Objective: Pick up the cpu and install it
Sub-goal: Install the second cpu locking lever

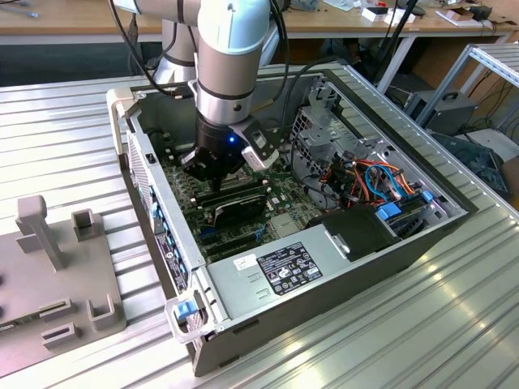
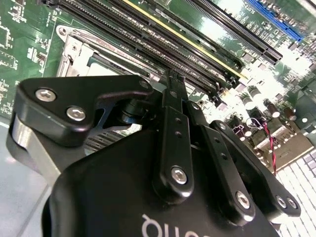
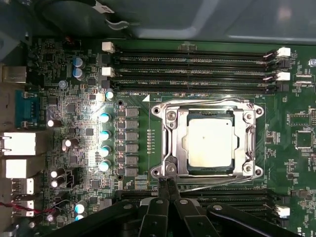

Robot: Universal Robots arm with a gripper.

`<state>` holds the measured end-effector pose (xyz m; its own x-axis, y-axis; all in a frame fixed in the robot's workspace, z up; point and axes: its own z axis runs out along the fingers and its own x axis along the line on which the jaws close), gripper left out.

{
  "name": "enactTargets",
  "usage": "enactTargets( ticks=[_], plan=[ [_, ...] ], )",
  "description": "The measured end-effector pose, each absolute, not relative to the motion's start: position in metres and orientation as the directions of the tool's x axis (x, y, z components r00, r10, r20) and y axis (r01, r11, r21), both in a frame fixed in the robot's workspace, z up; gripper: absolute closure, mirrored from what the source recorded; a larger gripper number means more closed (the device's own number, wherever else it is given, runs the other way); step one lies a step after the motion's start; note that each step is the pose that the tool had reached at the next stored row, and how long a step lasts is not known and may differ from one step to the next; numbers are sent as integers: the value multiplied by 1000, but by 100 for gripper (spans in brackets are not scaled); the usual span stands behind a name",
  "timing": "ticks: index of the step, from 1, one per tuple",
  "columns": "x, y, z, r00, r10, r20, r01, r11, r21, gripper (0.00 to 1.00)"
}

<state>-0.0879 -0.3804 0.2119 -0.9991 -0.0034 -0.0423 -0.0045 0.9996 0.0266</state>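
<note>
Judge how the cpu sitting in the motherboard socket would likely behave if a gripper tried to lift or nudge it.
The cpu looks thin, flat and metal-topped, so probably stiff and light. Its smooth top may be slippery. It lies low inside the socket frame, so little edge seems free to pinch, and a sideways nudge would likely be blocked.

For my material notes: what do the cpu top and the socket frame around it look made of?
The cpu: likely metal, a dull, pale matte top with soft glare. The frame: apparently polished steel, with bright mirror-like glints and screw heads at its corners.
</note>
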Motion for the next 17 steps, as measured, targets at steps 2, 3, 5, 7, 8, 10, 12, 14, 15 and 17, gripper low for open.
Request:
enactTargets(
  ticks=[2,3,5,7,8,10,12,14,15,17],
  plan=[
    [-89,-380,209,-999,-3,-42,-5,1000,27,89],
    [-89,-380,209,-999,-3,-42,-5,1000,27,89],
    [-89,-379,209,-999,-4,-42,-5,1000,27,89],
    [-89,-379,209,-999,-3,-42,-5,1000,27,89],
    [-89,-379,209,-999,-3,-42,-5,1000,27,89],
    [-89,-379,208,-999,-4,-42,-5,1000,27,89],
    [-90,-377,207,-999,-3,-42,-5,1000,27,89],
    [-92,-374,203,-999,-3,-43,-5,1000,28,89],
    [-92,-374,203,-999,-3,-43,-5,1000,27,89],
    [-92,-374,203,-999,-3,-42,-5,1000,27,89]
  ],
)
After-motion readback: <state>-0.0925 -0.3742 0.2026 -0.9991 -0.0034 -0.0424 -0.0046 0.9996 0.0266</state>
